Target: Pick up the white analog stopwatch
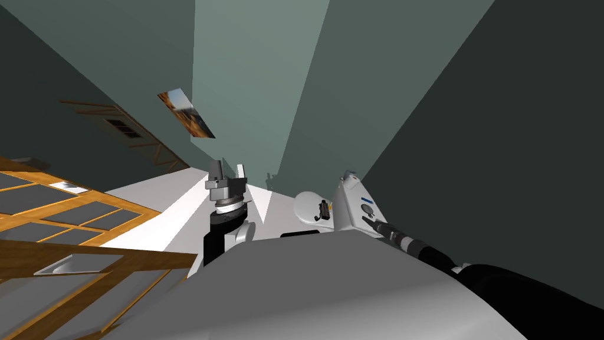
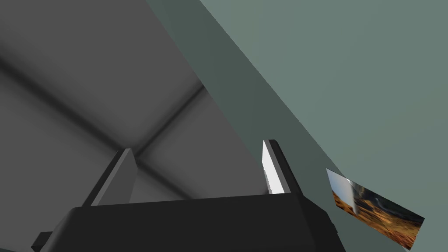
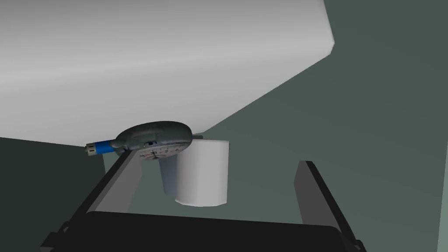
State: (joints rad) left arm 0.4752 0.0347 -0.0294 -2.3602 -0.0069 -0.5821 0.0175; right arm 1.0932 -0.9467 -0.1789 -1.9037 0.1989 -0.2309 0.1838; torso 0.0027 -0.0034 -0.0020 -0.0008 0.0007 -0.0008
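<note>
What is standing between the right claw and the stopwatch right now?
Nothing visible blocks it. The grey stopwatch rests against the white surface at one fingertip of the open right claw. A white cylinder stands close beside it, in line with the gap between the fingers, and may crowd the grasp.

A white surface [image 3: 175,52] bears the stopwatch [image 3: 155,139] at its edge, a white cylinder [image 3: 203,173] just beside.
</note>
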